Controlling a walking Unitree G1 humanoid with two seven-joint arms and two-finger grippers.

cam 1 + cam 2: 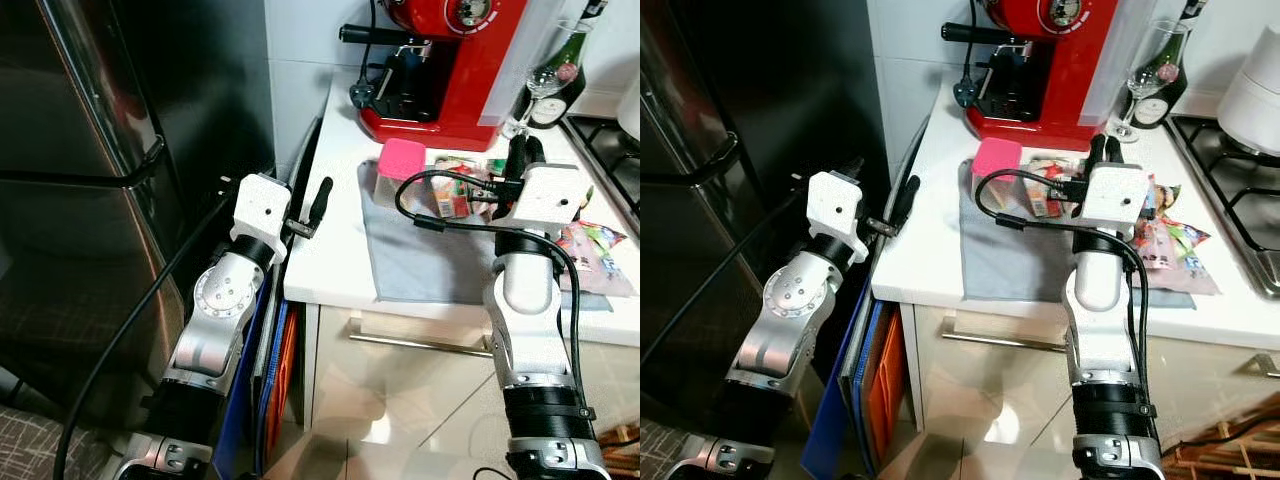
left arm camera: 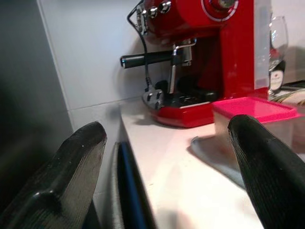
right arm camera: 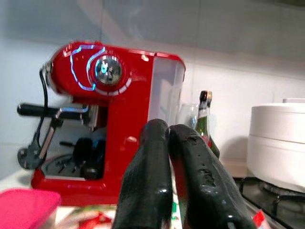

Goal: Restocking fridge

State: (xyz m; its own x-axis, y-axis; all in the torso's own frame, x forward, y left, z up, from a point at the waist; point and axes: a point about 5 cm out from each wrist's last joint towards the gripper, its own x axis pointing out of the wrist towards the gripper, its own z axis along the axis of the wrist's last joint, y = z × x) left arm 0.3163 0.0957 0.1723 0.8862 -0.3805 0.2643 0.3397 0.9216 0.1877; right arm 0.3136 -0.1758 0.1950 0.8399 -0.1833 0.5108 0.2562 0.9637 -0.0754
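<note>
I judge this the reach-for-stock step. My right gripper, fingers pressed together and empty, hovers over the food packets; the pink-lidded container sits just beside it. My left gripper is spread apart. Next, open and descend.

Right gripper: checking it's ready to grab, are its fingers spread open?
No, the right gripper has its two black fingers pressed together in front of the red coffee machine.
</note>
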